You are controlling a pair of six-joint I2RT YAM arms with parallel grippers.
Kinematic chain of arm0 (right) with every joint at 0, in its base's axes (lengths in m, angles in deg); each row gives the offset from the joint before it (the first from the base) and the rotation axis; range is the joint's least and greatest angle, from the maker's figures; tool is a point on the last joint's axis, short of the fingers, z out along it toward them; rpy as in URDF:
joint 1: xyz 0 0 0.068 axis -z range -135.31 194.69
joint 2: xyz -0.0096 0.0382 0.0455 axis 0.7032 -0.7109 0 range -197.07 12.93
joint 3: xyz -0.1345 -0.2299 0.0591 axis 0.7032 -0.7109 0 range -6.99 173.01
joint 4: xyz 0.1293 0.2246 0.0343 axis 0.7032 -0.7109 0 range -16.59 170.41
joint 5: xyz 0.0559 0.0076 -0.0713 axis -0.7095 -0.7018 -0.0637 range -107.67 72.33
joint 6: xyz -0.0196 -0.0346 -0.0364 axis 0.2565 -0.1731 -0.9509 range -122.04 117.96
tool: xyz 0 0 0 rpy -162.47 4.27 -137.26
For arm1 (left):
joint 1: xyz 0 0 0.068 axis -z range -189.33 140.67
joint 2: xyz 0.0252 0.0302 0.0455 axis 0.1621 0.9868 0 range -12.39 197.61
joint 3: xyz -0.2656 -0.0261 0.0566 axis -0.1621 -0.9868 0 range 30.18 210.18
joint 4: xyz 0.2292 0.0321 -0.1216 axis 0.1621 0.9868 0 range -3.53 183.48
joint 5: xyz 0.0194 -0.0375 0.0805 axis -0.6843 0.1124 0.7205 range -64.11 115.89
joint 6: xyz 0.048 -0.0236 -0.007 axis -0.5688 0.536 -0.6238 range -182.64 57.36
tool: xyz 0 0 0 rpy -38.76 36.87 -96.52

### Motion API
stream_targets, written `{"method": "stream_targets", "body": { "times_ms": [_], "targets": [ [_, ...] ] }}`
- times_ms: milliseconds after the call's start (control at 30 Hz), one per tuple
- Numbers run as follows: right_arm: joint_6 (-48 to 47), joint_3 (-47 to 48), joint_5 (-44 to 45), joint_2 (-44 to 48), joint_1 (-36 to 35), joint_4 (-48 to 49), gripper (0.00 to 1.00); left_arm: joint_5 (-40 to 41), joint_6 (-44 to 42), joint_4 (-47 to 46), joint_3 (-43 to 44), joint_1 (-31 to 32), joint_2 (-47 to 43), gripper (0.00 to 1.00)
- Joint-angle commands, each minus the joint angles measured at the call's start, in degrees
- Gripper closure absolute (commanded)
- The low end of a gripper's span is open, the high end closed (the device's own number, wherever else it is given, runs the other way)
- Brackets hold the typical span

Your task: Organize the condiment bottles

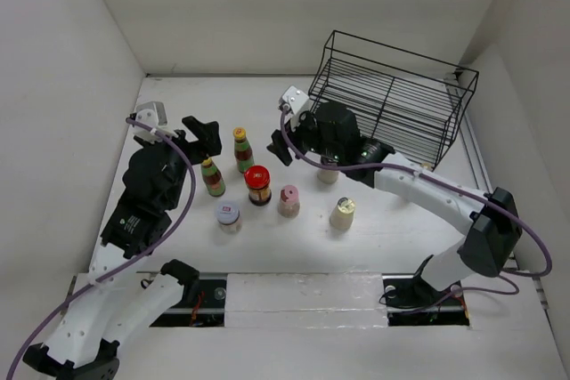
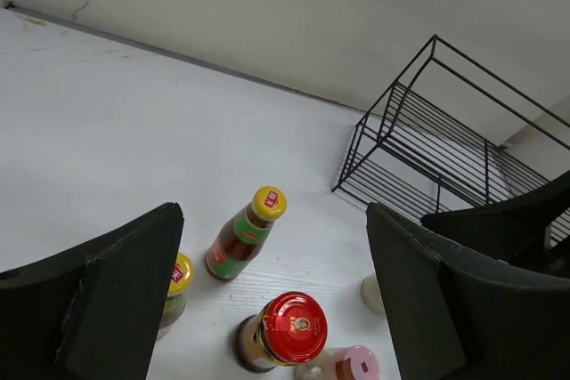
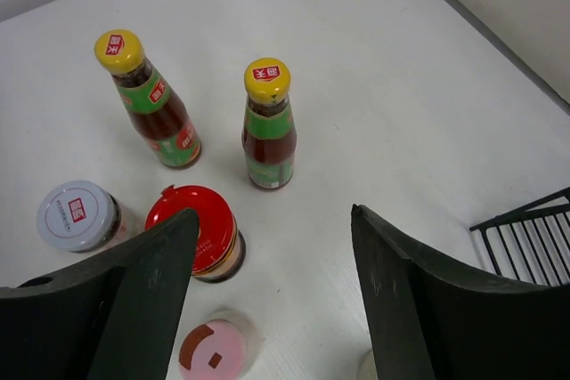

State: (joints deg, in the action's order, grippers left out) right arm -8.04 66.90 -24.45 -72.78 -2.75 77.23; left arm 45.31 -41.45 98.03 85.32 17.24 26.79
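left claw [image 2: 274,251]: spread wide, nothing in it, just left of the two yellow-capped sauce bottles [image 1: 243,149] | right claw [image 3: 273,215]: wide open too, empty, held high near the red-lidded jar [image 1: 258,186] and pink-capped shaker [image 1: 288,200] | bottles upright on the table [image 1: 178,104], near the wire rack [image 1: 392,100]

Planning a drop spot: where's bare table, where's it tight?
Bare: back strip of the table between the far wall and the far yellow-capped bottle, left of the wire rack; also the front strip between the white-lidded jar, cream shaker and near edge. Tight: around the red-lidded jar.
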Motion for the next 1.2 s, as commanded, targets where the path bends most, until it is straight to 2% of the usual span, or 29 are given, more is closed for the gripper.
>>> {"method": "stream_targets", "body": {
  "times_ms": [0, 33, 100, 133, 167, 200, 233, 267, 300, 333, 367, 400, 433, 467, 533, 600, 700, 1033, 1167],
  "targets": [
    [-0.06, 1.96, -1.48, -1.56, -0.11, 5.36, 0.25, -0.18, -1.07, -3.11, -0.29, 0.06, -0.68, 0.19],
    [-0.06, 1.96, -1.48, -2.26, -0.11, 5.90, 0.25, -0.17, -1.06, -3.11, -0.90, 0.06, -0.68, 0.19],
    [-0.06, 1.96, -1.48, -2.88, -0.11, 5.90, 0.36, -0.17, -1.06, -4.07, -2.47, 0.06, -2.00, 0.18],
    [-0.06, 1.96, -1.48, -3.40, -0.11, 5.90, 0.45, -0.17, -1.06, -4.86, -3.10, 0.06, -2.70, 0.19],
    [-0.06, 1.96, -0.95, -3.41, -0.11, 6.51, 0.59, 0.79, -1.06, -4.87, -3.10, 0.06, -3.31, 0.24],
    [-0.06, 2.48, -0.95, -4.02, -0.11, 6.52, 0.87, 0.79, -1.06, -4.87, -3.71, 0.06, -3.32, 0.47],
    [-0.06, 2.49, -0.43, -4.98, -0.11, 7.04, 0.96, 1.40, -1.06, -4.87, -3.72, 0.06, -3.32, 0.65],
    [-0.06, 3.01, -0.42, -5.60, -0.11, 7.05, 1.00, 1.41, -1.06, -4.87, -3.72, 0.06, -3.32, 0.79],
    [-0.06, 3.71, -0.42, -6.82, -0.11, 7.05, 1.00, 1.41, -1.06, -4.87, -3.72, 0.06, -3.32, 0.91],
    [-0.06, 3.72, -0.42, -7.36, -0.11, 7.05, 1.00, 1.41, -0.54, -4.87, -3.72, 0.06, -3.32, 0.91],
    [-0.06, 3.72, -0.42, -7.36, -0.11, 7.05, 0.95, 1.93, -0.54, -4.87, -3.72, 0.06, -3.32, 0.91],
    [-0.06, 4.42, -0.94, -8.15, -0.11, 7.05, 0.86, 2.55, 0.07, -4.87, -3.72, 0.06, -3.32, 0.86],
    [-0.06, 5.03, -1.99, -9.20, -0.11, 7.05, 0.62, 2.55, 0.08, -4.00, -3.72, 0.06, -3.32, 0.78],
    [-0.06, 5.04, -2.52, -9.82, -0.11, 7.05, 0.52, 2.55, 0.08, -3.99, -3.72, 0.06, -3.32, 0.57],
    [-0.06, 5.92, -3.76, -11.05, -0.11, 7.05, 0.37, 3.17, 0.60, -3.99, -4.41, 0.06, -3.32, 0.43],
    [0.46, 6.97, -4.29, -12.46, -0.11, 7.05, 0.33, 3.17, 0.61, -4.61, -4.42, 0.06, -3.32, 0.37],
    [0.46, 9.42, -6.48, -15.52, -0.11, 7.05, 0.25, 2.47, 0.61, -3.99, -4.42, 0.06, -3.32, 0.34],
    [-0.06, 22.69, -11.76, -29.06, -0.11, 7.66, 0.25, 2.46, 0.61, -4.87, -4.42, 0.06, -3.32, 0.34],
    [0.46, 25.33, -12.29, -32.50, -0.11, 10.37, 0.26, 1.94, 0.61, -4.87, -4.42, 0.06, -3.32, 0.34]
  ]
}}
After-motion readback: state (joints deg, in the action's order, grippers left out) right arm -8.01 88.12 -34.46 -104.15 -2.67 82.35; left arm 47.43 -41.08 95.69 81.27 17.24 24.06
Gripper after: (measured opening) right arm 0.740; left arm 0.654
